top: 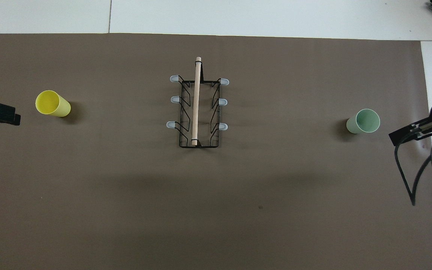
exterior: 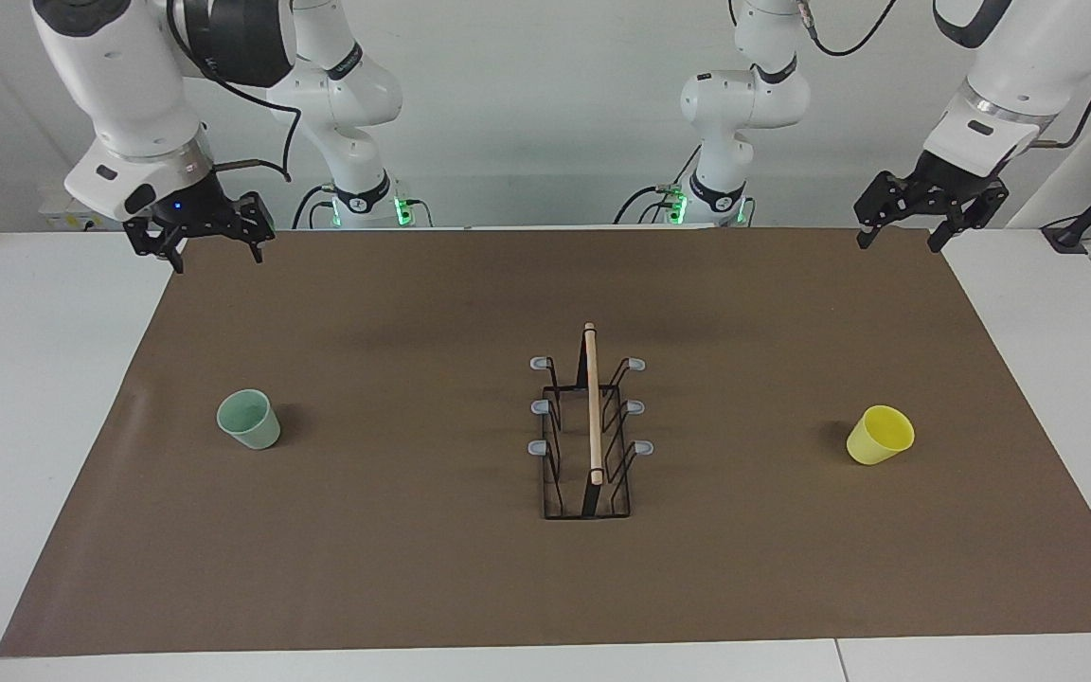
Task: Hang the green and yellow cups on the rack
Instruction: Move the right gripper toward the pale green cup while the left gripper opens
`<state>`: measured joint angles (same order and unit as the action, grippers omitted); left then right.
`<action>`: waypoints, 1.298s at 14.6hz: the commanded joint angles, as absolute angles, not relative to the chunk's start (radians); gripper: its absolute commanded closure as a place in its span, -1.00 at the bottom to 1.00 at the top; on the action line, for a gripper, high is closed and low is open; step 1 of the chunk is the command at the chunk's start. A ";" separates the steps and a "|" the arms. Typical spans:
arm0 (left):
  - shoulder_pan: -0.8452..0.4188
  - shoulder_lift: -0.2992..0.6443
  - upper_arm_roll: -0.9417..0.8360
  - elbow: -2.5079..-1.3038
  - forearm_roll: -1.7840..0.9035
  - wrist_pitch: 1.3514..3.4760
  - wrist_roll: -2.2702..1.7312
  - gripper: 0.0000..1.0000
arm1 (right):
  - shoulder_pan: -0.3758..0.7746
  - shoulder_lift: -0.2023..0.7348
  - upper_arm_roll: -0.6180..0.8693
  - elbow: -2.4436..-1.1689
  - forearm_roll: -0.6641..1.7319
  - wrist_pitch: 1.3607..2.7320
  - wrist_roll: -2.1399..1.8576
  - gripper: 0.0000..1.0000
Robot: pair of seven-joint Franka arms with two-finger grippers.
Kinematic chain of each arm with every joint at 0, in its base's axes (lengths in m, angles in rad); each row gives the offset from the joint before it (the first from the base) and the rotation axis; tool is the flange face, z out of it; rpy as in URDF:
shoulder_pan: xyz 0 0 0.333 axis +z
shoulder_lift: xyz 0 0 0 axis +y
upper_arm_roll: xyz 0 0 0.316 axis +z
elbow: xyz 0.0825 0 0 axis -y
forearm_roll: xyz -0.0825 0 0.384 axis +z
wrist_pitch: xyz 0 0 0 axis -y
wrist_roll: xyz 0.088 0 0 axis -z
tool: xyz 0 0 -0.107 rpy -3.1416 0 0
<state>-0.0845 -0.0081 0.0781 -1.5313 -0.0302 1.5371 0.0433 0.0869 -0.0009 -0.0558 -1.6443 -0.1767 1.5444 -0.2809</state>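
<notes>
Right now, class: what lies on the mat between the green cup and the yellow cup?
Only the rack stands between the green cup and the yellow cup; the overhead view shows bare mat either side.

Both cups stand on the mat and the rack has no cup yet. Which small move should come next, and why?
Probably the right gripper should come down toward the green cup. Its fingers are open, it holds nothing, and it is up over the mat's edge at that cup's end of the table. The yellow cup waits likewise for the open left gripper. All prongs of the rack are free.
</notes>
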 commanded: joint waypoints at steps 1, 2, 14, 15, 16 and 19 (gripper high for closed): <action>-0.075 0.018 0.100 -1.543 -0.067 1.574 -0.033 -1.00 | 0.118 0.035 -0.051 -1.635 -0.250 1.551 -0.346 -1.00; -0.077 0.038 0.127 -1.530 -0.090 1.578 -0.060 -1.00 | 0.130 0.038 -0.051 -1.643 -0.286 1.552 -0.374 -1.00; -0.086 0.247 0.316 -1.483 -0.472 1.733 -0.762 -0.93 | 0.236 0.100 -0.051 -1.850 -0.702 1.660 -0.750 -1.00; -0.087 0.250 0.316 -1.485 -0.489 1.767 -0.797 -0.90 | 0.239 0.095 -0.051 -1.874 -0.736 1.683 -0.794 -1.00; -0.081 0.250 0.319 -1.488 -0.529 1.776 -0.820 -0.90 | 0.238 0.094 -0.051 -1.881 -0.747 1.690 -0.807 -1.00; -0.090 0.281 0.402 -1.486 -0.652 1.764 -0.909 -1.00 | 0.290 0.112 -0.051 -1.913 -0.836 1.712 -0.810 -1.00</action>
